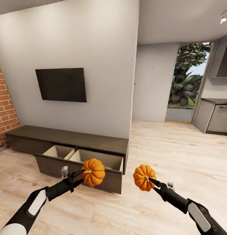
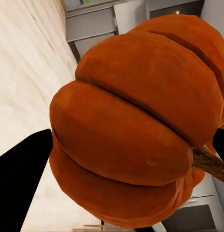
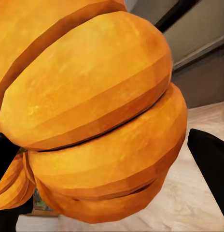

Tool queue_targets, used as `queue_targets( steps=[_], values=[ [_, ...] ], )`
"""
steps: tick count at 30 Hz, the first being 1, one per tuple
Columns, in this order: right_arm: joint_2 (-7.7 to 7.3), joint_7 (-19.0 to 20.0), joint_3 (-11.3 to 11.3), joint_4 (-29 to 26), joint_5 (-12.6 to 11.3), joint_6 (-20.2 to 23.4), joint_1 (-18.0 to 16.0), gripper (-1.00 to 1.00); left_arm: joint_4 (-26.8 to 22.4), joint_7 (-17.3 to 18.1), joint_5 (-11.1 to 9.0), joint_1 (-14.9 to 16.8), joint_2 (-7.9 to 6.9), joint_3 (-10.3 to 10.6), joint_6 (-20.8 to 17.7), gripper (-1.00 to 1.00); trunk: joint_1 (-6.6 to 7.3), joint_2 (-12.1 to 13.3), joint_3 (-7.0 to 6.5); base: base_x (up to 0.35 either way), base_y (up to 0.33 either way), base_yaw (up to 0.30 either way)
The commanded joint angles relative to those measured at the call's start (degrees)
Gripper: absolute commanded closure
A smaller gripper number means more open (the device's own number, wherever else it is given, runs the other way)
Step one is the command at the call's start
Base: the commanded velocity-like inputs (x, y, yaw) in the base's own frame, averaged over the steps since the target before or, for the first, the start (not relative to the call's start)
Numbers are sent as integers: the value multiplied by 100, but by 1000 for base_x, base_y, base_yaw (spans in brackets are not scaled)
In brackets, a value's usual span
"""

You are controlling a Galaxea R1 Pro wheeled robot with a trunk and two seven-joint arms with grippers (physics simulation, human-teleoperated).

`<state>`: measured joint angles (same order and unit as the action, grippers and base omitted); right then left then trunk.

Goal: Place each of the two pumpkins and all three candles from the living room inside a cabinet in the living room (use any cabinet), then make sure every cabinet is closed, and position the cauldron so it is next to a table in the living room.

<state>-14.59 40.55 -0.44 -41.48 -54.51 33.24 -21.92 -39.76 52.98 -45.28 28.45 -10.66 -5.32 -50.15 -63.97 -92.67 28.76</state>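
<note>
I hold two orange ribbed pumpkins in the air. My left gripper (image 1: pixel 83 172) is shut on one pumpkin (image 1: pixel 93 172) (image 2: pixel 136 125) by its stem, over the front of the open drawer (image 1: pixel 81 156). My right gripper (image 1: pixel 150 180) is shut on the other pumpkin (image 1: pixel 144 177) (image 3: pixel 97 116), above the wooden floor to the right of the cabinet (image 1: pixel 66 137). The cabinet is a long, low dark brown unit against the white wall. Its right-hand drawer is pulled out, showing two pale compartments with nothing in them.
A black TV (image 1: pixel 61 84) hangs on the wall above the cabinet. A brick wall (image 1: pixel 4 107) stands at the left. To the right, pale wood floor (image 1: pixel 172 153) leads to a doorway (image 1: pixel 188 85) with plants outside and grey kitchen units (image 1: pixel 216 117).
</note>
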Motion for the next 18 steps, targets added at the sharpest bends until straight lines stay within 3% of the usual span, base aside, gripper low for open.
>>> queue_targets(
  steps=[1, 5, 18],
  values=[
    [3, -12, -9, -3, -77, 60, -8, 100, -5, 5, -60, 3, -1, -13, -56, 100, -3, -3, 6, 343, 69, -267],
    [1, -12, -9, -8, -77, 60, -6, 100, -5, 16, -60, 2, -3, -13, -56, 100, -3, -3, 6, 342, 81, -218],
    [0, -12, -9, -10, -77, 60, -9, 100, -5, 30, -91, 4, -15, -13, -56, 100, -3, -3, 6, 311, 136, -60]
  ],
)
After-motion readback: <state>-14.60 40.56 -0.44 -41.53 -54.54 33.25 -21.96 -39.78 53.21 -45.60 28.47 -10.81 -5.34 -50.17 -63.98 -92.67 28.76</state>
